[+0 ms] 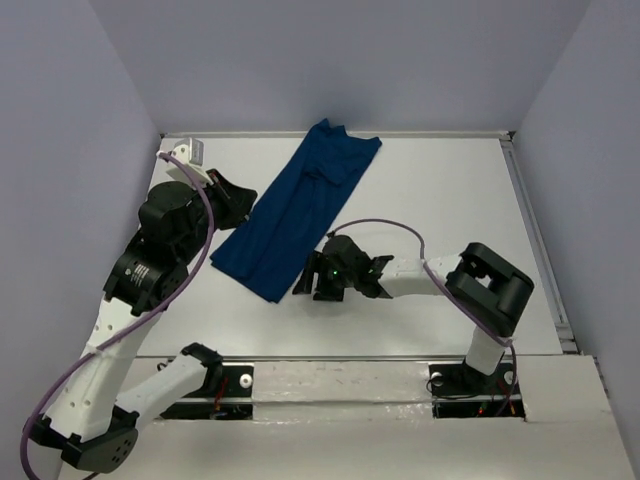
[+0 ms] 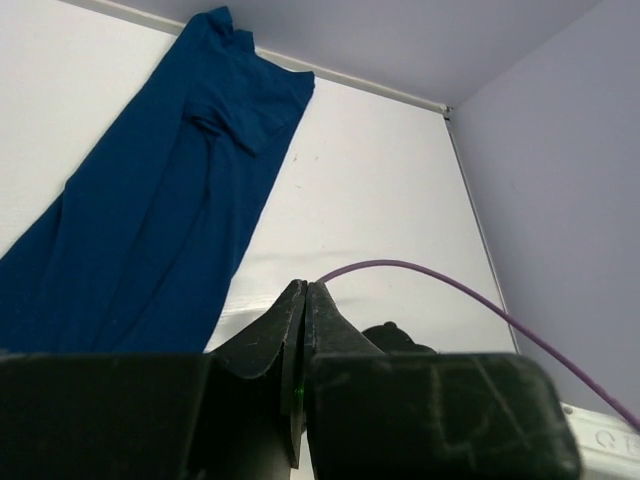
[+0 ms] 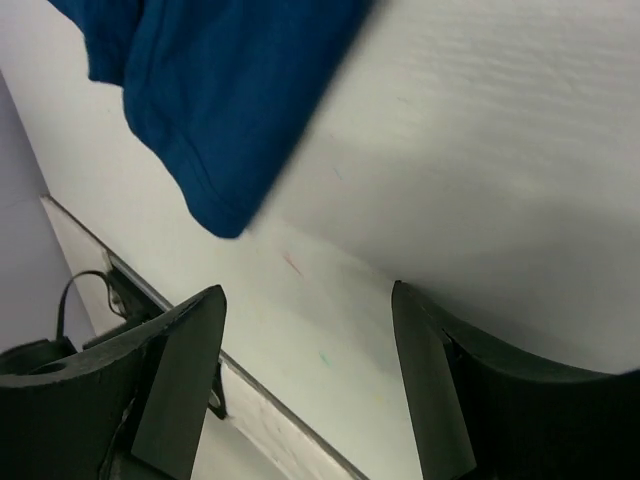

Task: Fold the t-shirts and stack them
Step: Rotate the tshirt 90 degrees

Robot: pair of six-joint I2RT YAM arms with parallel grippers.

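Top external view: your t-shirt [image 1: 300, 215] lies in a long strip across the desk [image 1: 450, 190]. The left fingers [image 2: 285, 335] are pressed together, the right fingers [image 3: 190, 360] spread and empty. Soft, limp cloth; pinch its near hem corners.

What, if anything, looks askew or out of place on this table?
The t-shirt lies as a long strip slanting diagonally across the table, not square to its edges, with a creased fold near its far end. Nothing else stands out.
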